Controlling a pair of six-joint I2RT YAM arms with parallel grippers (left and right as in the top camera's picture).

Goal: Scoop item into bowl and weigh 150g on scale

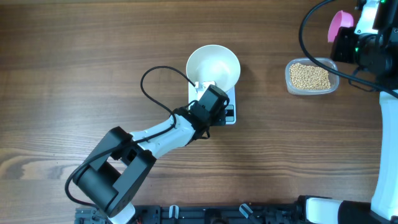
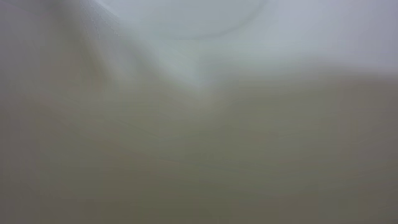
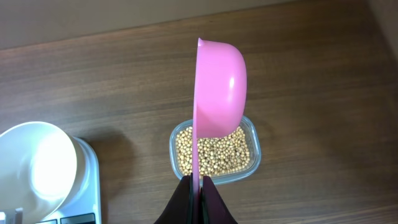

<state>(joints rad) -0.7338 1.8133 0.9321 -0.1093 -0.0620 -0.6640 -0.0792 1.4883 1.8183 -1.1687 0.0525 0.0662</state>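
Broadly, the wooden table (image 1: 74, 74) carries everything. The left gripper (image 1: 213, 99), jaws closed with nothing seen in them, sits low over the front of the scale (image 3: 86, 169), on which the white bowl (image 1: 213, 65) stands. Well to the right, the right gripper (image 3: 199, 190) clamps the handle of the pink scoop (image 3: 221, 81), holding it on edge above the clear tub (image 3: 250, 134) of beans (image 3: 221, 154).
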